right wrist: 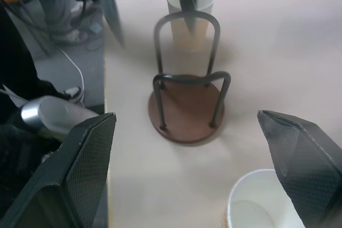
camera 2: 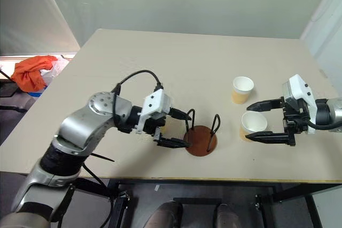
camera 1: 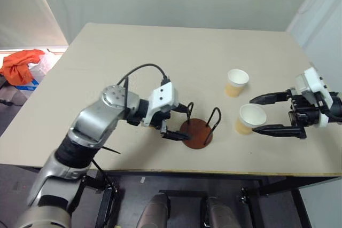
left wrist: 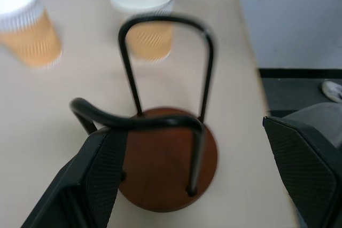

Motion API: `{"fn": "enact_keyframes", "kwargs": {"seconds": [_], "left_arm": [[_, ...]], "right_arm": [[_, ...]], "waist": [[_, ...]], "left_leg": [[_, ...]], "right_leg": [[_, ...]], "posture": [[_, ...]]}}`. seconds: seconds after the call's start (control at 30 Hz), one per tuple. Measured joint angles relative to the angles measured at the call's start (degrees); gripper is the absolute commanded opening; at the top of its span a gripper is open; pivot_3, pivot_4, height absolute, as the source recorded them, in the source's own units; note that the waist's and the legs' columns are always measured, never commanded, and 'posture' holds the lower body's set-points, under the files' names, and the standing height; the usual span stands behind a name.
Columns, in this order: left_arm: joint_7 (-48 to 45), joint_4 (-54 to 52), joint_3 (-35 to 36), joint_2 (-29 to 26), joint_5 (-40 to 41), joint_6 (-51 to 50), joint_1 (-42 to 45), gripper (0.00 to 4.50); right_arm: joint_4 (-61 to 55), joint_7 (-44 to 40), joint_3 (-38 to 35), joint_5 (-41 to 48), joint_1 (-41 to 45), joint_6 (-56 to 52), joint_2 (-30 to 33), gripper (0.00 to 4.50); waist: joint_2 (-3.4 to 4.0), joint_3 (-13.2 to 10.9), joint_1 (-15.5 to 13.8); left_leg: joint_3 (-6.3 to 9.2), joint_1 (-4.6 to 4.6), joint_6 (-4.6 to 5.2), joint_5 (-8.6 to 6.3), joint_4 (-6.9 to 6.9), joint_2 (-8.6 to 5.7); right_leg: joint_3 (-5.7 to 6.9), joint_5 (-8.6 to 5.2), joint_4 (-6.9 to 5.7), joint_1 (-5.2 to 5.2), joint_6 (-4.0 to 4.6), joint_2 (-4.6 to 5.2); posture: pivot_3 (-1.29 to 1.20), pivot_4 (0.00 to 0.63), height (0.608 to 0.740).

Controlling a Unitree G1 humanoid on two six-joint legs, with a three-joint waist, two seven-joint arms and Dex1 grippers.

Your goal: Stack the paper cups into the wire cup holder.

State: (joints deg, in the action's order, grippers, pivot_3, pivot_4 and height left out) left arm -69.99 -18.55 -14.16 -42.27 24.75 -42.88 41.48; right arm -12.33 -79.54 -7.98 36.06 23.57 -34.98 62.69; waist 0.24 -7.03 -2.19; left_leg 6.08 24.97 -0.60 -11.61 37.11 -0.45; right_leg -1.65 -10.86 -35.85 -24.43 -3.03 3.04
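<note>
Tabletop [camera 1: 160, 52] setup: the wire cup holder [camera 1: 196, 132] sits empty near the front edge. The left end effector [camera 1: 178, 122] is right beside it, fingers spread wide with nothing in them. On the right, the right end effector [camera 1: 266, 115] is also wide open, one paper cup [camera 1: 251, 118] standing upright on the table below its fingertips, not gripped as far as I can see. A second cup [camera 1: 236, 82] stands just behind it. A third cup [right wrist: 189, 17] stands beyond the holder by the left arm.
</note>
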Motion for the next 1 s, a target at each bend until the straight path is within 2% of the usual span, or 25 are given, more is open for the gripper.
{"fn": "enact_keyframes", "kwargs": {"seconds": [0.13, 0.3, 0.37, 0.57, 0.67, 0.83, 1.0], "left_arm": [[-3.54, -2.74, 3.00, -8.09, 1.21, 0.51, -1.04, 4.48], [-5.00, -2.41, 7.53, -13.79, 1.57, 2.54, -4.50, 4.48], [-5.52, -0.27, 12.52, -15.78, 3.19, 2.93, -4.68, 4.48], [-4.37, 4.05, 31.48, -15.85, 16.48, -0.33, -2.94, 4.48], [-3.37, 4.45, 40.95, -16.18, 22.67, -3.16, -6.99, 4.48], [-1.45, 2.45, 47.06, -15.49, 25.70, -4.44, -17.82, 4.48], [1.64, 0.28, 50.24, -13.19, 26.30, -1.82, -23.95, 4.48]], "right_arm": [[2.66, -0.44, 3.99, -4.38, 0.76, 2.53, 0.42, 4.50], [4.88, -0.91, 7.52, -7.90, 1.85, 4.73, 0.18, 4.50], [5.67, -1.00, 8.74, -9.45, 2.61, 5.60, 0.17, 4.50], [9.10, -1.89, 11.55, -13.57, 4.69, 8.36, 0.06, 4.50], [11.69, -2.04, 13.18, -15.88, 4.99, 9.80, -0.40, 4.50], [13.68, -1.94, 15.37, -18.86, 6.79, 11.26, -2.14, 4.50], [14.71, -1.86, 16.43, -20.88, 7.90, 11.91, -4.08, 4.50]], "waist": [[0.02, 0.01, 0.31], [0.02, 0.01, 0.45], [0.02, 0.01, 0.53], [0.03, 0.01, 0.63], [0.12, 0.06, 0.87], [0.07, 0.03, 1.01], [0.08, 0.03, 0.97]], "left_leg": [[-0.01, -0.07, 0.08, -0.09, 0.00, 0.06], [0.00, -0.04, 0.07, -0.11, 0.00, 0.07], [0.00, -0.03, 0.04, -0.13, -0.02, 0.10], [-0.01, -0.03, -0.02, -0.25, -0.05, 0.12], [-0.04, -0.08, -0.04, -0.35, -0.09, 0.13], [-0.03, -0.07, -0.09, -0.37, -0.10, 0.25], [-0.05, -0.12, -0.11, -0.35, -0.08, 0.23]], "right_leg": [[0.00, -0.02, -0.04, -0.01, 0.08, 0.00], [0.01, 0.00, -0.06, -0.09, 0.21, 0.00], [0.03, 0.01, -0.07, -0.14, 0.29, 0.00], [0.07, -0.06, -0.07, -0.19, 0.42, 0.01], [0.07, -0.08, -0.13, -0.20, 0.44, 0.03], [0.14, -0.10, -0.17, -0.25, 0.53, -0.03], [0.14, -0.12, -0.19, -0.24, 0.75, -0.01]], "posture": [[0.00, 0.150, 0.740], [0.00, 0.150, 0.740], [0.00, 0.150, 0.740], [0.00, 0.150, 0.740], [0.00, 0.150, 0.740], [0.00, 0.150, 0.740], [0.00, 0.150, 0.740]]}}
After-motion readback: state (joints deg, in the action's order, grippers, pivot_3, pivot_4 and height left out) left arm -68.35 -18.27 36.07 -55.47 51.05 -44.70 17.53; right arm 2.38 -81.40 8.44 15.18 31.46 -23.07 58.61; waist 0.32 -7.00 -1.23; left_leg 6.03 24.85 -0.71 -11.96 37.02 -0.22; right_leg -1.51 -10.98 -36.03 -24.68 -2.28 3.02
